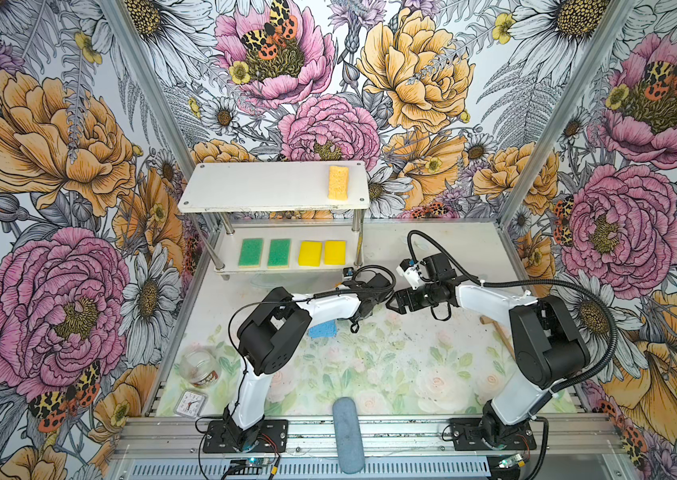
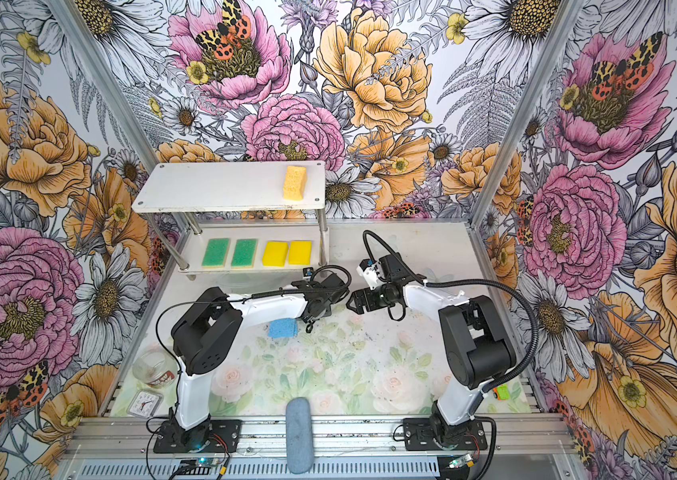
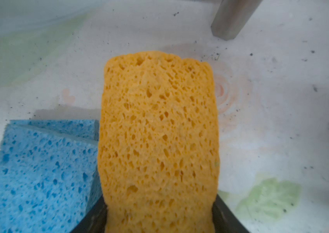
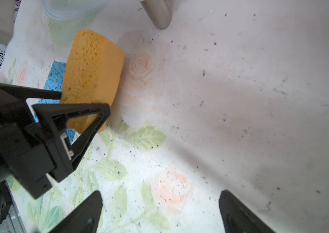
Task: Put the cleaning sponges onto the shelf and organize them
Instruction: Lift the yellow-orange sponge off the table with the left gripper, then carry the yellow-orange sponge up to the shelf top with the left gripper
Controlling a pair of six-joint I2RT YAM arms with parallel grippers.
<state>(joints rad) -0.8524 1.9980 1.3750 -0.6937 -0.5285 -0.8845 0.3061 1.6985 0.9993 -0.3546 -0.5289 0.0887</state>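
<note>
- My left gripper [image 4: 84, 100] is closed on one end of a pale orange sponge [image 3: 159, 131]. The foam narrows where the fingers [image 4: 78, 108] pinch it, so I read this as a real grip, though I can't tell whether its lower edge is clear of the table [image 4: 240, 100]
- My right gripper [image 4: 160, 193] stands wide with nothing between its jaws, near the left one in both top views
- The held sponge's long axis runs straight out from the fingers, and its free end points toward a metal post [image 3: 232, 18] of the shelf [image 1: 274, 205]
- The next move turns on this, as I judge it: the shelf lies beyond the left gripper, away from the arm bases and a little to the left. Its top board [image 1: 253, 185] sits higher than the sponge, so I'd lift before going forward
- The twin orange sponge [image 1: 338, 183] lies at the right end of that board, long axis running front to back. I'd aim for the bare board on its left, in the same orientation
- The lower board [image 1: 286, 269] holds two green sponges [image 1: 250, 252] and two yellow sponges [image 1: 310, 253] in a row
- Two overlapped blue sponges [image 3: 38, 171] lie on the table just beside the held one, and the left arm is nearer to them
</note>
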